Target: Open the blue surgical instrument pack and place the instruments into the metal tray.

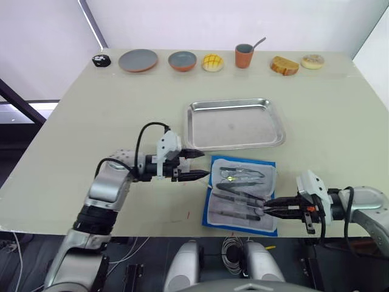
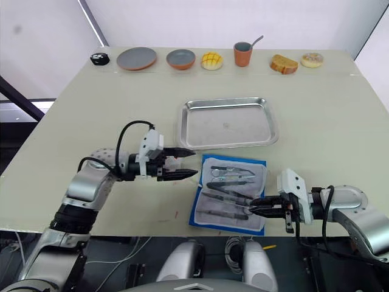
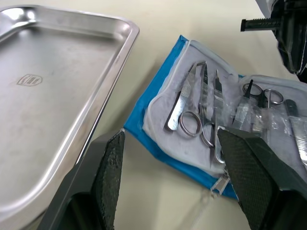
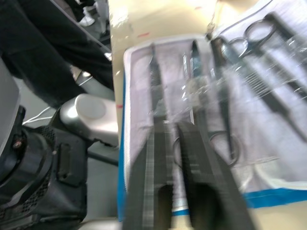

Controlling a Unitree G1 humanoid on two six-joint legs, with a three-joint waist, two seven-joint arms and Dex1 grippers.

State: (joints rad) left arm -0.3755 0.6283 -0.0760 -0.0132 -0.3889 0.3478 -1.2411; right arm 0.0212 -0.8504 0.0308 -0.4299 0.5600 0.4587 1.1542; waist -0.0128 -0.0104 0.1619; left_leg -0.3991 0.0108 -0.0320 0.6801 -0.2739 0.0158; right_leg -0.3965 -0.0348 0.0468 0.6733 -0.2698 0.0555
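Several silver instruments [image 1: 242,185] on opened blue pack [image 1: 268,225]

Stamped mark on metal tray [image 3: 29,79] floor, unreadable.

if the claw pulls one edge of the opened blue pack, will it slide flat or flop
The blue surgical instrument pack looks like thin soft fabric lying open, so a lifted edge would probably fold. The instruments weigh down its lining, so it would likely drag, perhaps spilling them. The right claw sits at its right edge.
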